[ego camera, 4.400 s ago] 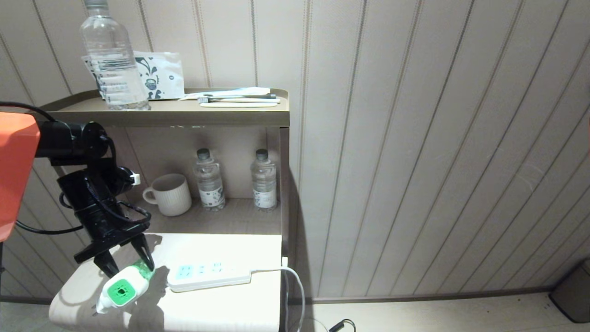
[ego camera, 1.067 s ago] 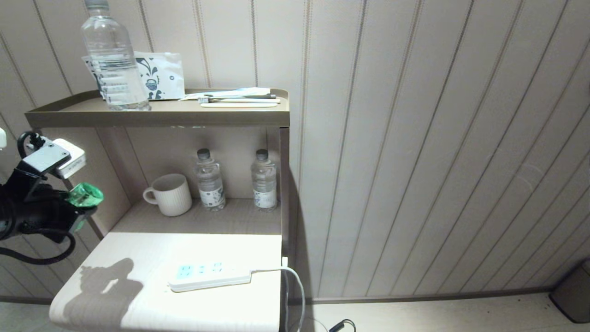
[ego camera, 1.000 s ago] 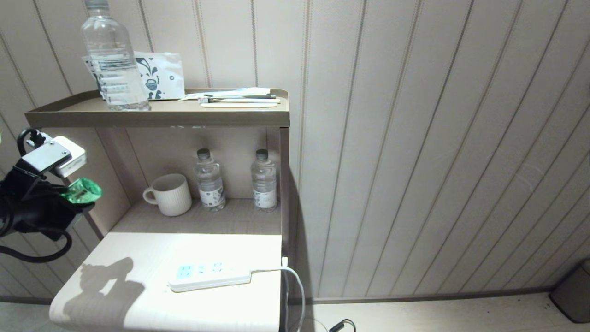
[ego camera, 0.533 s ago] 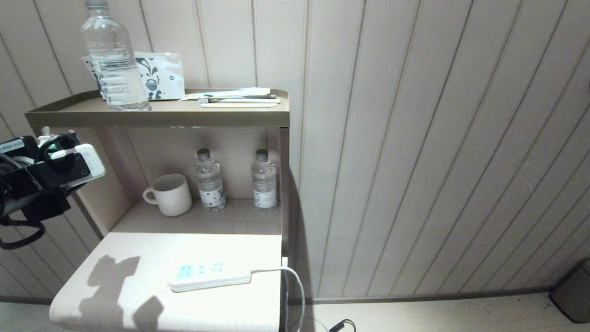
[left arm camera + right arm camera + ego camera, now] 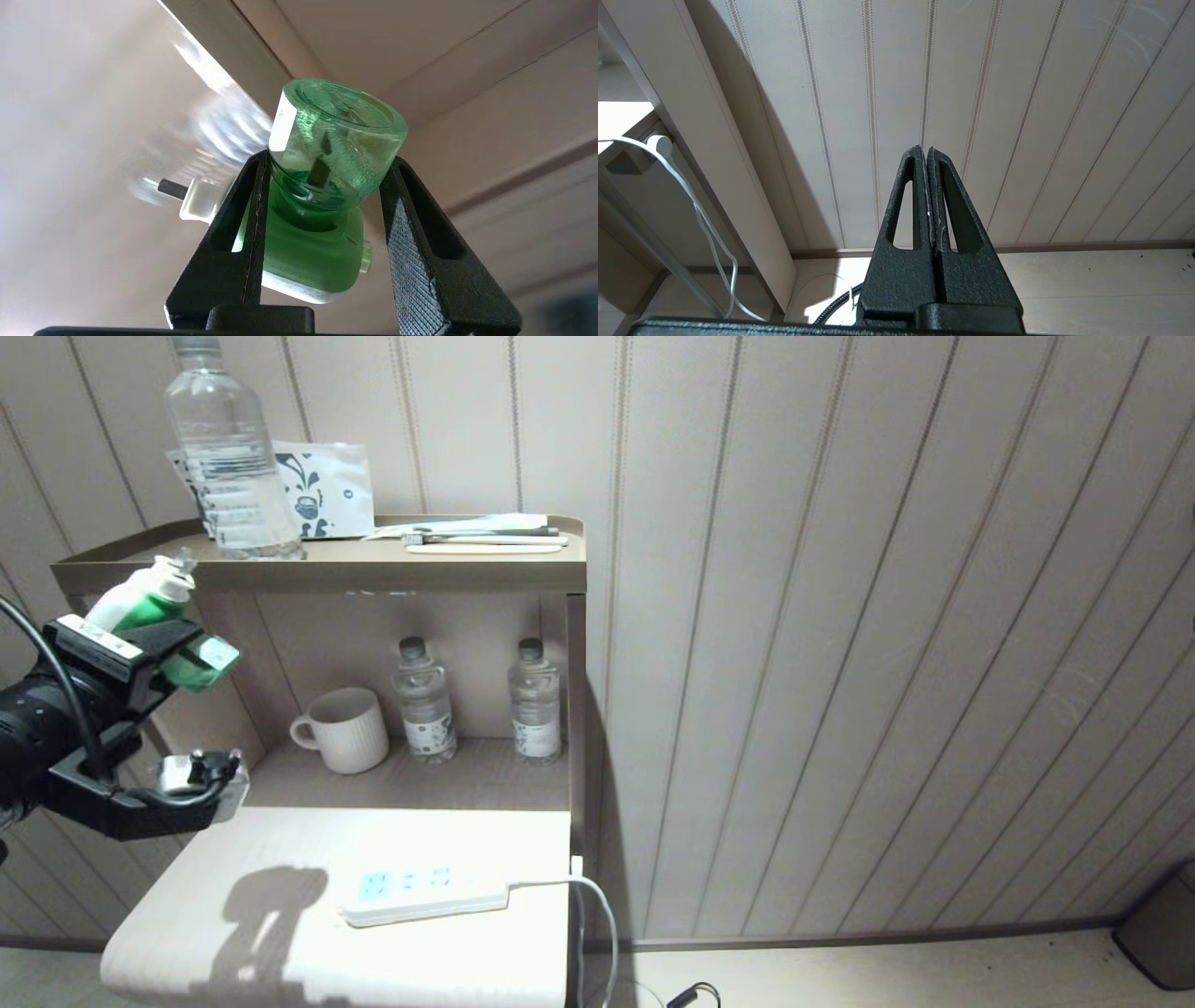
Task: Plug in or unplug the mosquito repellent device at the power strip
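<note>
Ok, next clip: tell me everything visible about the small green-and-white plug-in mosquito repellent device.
The small white-and-green plastic mosquito repellent device is held in the air at the head view's left, beside the brown shelf unit and well above the long white power strip, so it is unplugged. The black left gripper clamps the neck where its translucent green bottle joins the green head. A dark prong sticks out sideways from a pale stub. It sits tilted, white end uppermost.

The mosquito repellent device (image 5: 322,186) has a translucent glossy green bottle and a smooth, opaque green-and-white plastic head. The left gripper (image 5: 327,205) has matt black fingers (image 5: 411,261), one pad cross-hatched and rough. The power strip (image 5: 425,894) is smooth white plastic on a pale wood-grain table (image 5: 280,859). The mug (image 5: 344,730) looks ribbed and matt.
</note>
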You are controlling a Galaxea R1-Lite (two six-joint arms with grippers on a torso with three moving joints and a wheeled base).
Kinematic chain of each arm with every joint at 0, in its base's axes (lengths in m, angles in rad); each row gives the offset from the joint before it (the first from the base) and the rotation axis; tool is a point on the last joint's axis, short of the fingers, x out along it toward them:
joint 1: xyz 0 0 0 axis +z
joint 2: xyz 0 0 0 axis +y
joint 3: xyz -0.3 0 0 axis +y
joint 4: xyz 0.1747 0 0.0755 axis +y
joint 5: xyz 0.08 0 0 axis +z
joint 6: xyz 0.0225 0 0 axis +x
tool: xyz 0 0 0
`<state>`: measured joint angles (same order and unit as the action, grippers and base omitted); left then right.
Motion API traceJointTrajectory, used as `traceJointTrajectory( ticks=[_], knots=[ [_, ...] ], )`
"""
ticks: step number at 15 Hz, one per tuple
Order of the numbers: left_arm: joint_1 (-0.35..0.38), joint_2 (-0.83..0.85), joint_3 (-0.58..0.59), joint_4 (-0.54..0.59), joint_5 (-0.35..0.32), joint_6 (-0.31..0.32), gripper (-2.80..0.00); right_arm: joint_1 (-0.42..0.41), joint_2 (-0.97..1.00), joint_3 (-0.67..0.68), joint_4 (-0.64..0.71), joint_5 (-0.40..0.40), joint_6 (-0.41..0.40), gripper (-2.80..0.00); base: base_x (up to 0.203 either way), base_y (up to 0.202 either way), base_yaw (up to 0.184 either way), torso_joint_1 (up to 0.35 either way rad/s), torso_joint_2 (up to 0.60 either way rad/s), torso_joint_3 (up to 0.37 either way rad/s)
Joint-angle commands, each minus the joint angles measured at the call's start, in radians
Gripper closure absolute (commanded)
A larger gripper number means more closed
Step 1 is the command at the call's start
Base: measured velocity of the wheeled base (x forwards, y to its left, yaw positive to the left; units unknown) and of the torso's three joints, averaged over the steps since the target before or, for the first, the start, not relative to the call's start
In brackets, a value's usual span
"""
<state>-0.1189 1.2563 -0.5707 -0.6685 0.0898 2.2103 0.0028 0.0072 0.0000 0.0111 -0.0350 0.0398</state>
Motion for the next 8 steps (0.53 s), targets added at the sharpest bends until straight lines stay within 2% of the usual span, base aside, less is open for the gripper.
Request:
traceJointTrajectory(
  ticks=[1, 2, 3, 6, 8],
  knots=[
    [-0.011, -0.005, 0.025, -0.045, -0.037, 0.217, 0.00, 0.000, 0.000, 0.000, 0.001, 0.000, 0.000, 0.00, 0.000, 0.000, 0.000, 0.000, 0.00, 0.000],
    [-0.012, -0.007, 0.040, -0.061, -0.058, 0.290, 0.00, 0.000, 0.000, 0.000, 0.001, 0.000, 0.000, 0.00, 0.000, 0.000, 0.000, 0.000, 0.00, 0.000],
    [-0.013, -0.009, 0.082, -0.072, -0.070, 0.325, 0.00, 0.000, 0.000, 0.000, 0.000, 0.000, 0.002, 0.00, 0.000, 0.000, 0.000, 0.000, 0.00, 0.000],
    [-0.012, -0.008, 0.177, -0.139, -0.074, 0.350, 0.00, 0.000, 0.000, 0.000, 0.000, 0.000, 0.001, 0.00, 0.000, 0.000, 0.000, 0.000, 0.00, 0.000],
    [-0.012, 0.016, 0.178, -0.146, -0.068, 0.353, 0.00, 0.000, 0.000, 0.000, 0.001, 0.000, 0.000, 0.00, 0.000, 0.000, 0.000, 0.000, 0.00, 0.000]
  ],
)
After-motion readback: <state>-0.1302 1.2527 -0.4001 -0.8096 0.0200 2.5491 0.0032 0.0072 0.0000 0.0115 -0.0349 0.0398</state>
